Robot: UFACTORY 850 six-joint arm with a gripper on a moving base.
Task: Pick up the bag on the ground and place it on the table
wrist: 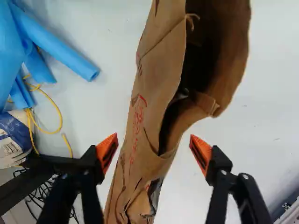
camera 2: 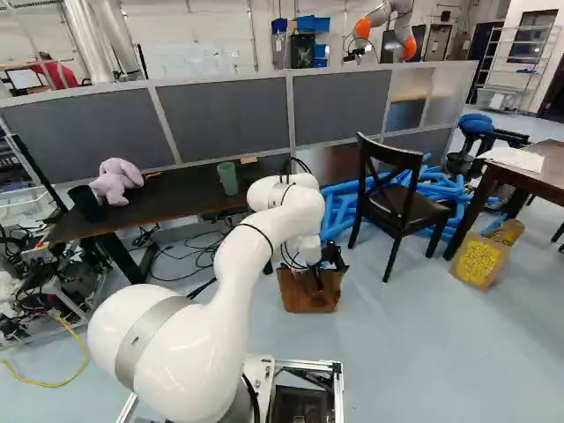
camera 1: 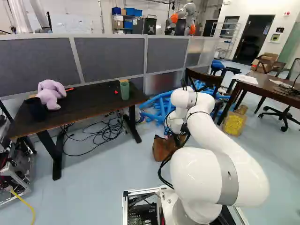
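Note:
Just over the bag, my gripper [camera 2: 328, 257] hangs partly hidden behind the arm's wrist. The brown paper bag [camera 2: 308, 298] stands on the floor below it, and the same bag [camera 1: 162, 148] shows left of the arm in the left base view. In the wrist view my gripper [wrist: 154, 152] is open, one orange pad on each side of the bag [wrist: 145, 100], with gaps visible at both pads. The bag's mouth gapes ahead of the fingers. A dark table [camera 1: 82, 111] stands by the partition.
On the dark table are a purple plush toy [camera 1: 50, 94], a dark cup [camera 1: 35, 108] and a green cup [camera 1: 124, 90]. Blue tubes [camera 2: 352, 207] and a black chair [camera 2: 401, 198] stand beyond the bag. Cables lie under the table. Another robot [camera 2: 388, 26] is behind the partition.

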